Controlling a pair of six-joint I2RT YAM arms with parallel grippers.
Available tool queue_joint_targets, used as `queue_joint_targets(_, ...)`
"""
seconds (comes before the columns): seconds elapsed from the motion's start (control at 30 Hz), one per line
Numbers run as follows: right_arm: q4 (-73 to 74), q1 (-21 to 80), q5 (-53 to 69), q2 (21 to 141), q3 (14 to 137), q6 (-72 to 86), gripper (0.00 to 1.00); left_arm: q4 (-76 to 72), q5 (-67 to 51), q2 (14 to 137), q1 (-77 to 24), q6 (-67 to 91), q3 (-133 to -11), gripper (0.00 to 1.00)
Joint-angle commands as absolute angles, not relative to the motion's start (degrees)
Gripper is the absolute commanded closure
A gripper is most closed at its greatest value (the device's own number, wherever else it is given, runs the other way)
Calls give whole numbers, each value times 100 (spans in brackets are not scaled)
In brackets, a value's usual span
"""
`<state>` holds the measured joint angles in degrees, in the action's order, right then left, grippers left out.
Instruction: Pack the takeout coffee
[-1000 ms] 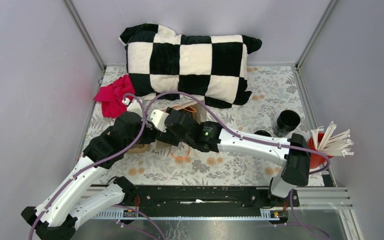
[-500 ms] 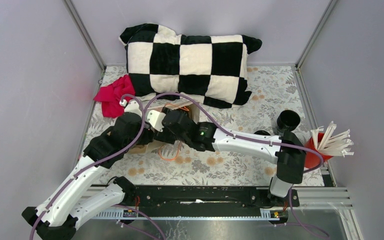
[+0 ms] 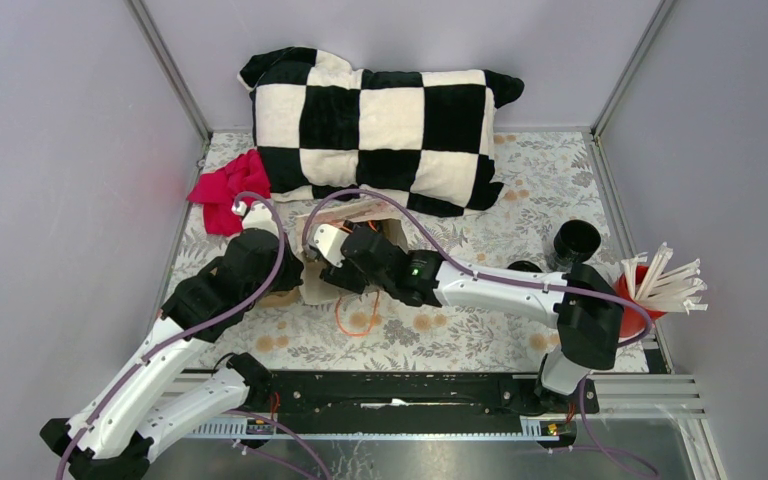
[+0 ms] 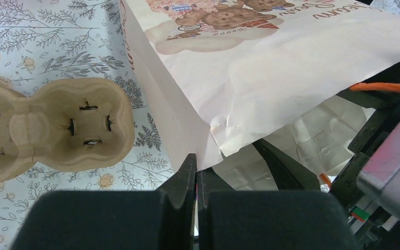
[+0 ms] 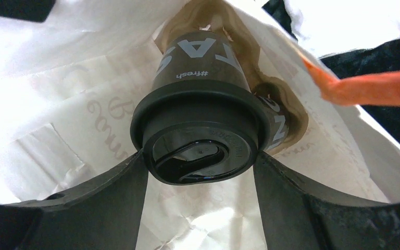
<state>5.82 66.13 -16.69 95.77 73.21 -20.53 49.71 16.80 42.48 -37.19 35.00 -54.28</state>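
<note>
A black takeout coffee cup (image 5: 200, 130) with a black sip lid is inside the white paper bag (image 5: 47, 104). It sits in a brown pulp carrier (image 5: 291, 122). My right gripper (image 5: 199, 156) holds the cup, one finger on each side of the lid. My left gripper (image 4: 198, 164) is shut on the bag's edge (image 4: 208, 146). In the top view the bag (image 3: 312, 288) lies between both wrists. A second black cup (image 3: 577, 241) stands at the right.
Another pulp carrier (image 4: 57, 130) lies on the floral mat left of the bag. A checkered pillow (image 3: 380, 125) and a red cloth (image 3: 225, 195) lie at the back. A red cup of white straws (image 3: 650, 290) stands far right. Orange bag handle (image 3: 357, 315).
My right gripper has shifted a little down with the cup in the bag. The bag's mouth has turned and its orange handle has swung nearer. The left wrist barely moved.
</note>
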Motion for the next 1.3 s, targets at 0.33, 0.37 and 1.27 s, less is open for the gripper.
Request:
queue_joint_targets(0.33,358,6531,-1870,10153,8247,-1733,86,4985,1835,4258,-3735,3534,-5748,100)
queue_joint_targets(0.37,391,6538,-1836,10178,8271,-1671,86,4984,1852,4252,-3735,3564,-5741,100)
queue_joint_targets(1.27,2208,6363,-2289,10011,8718,-1267,86,4807,706,4574,-3735,3149,-6062,100)
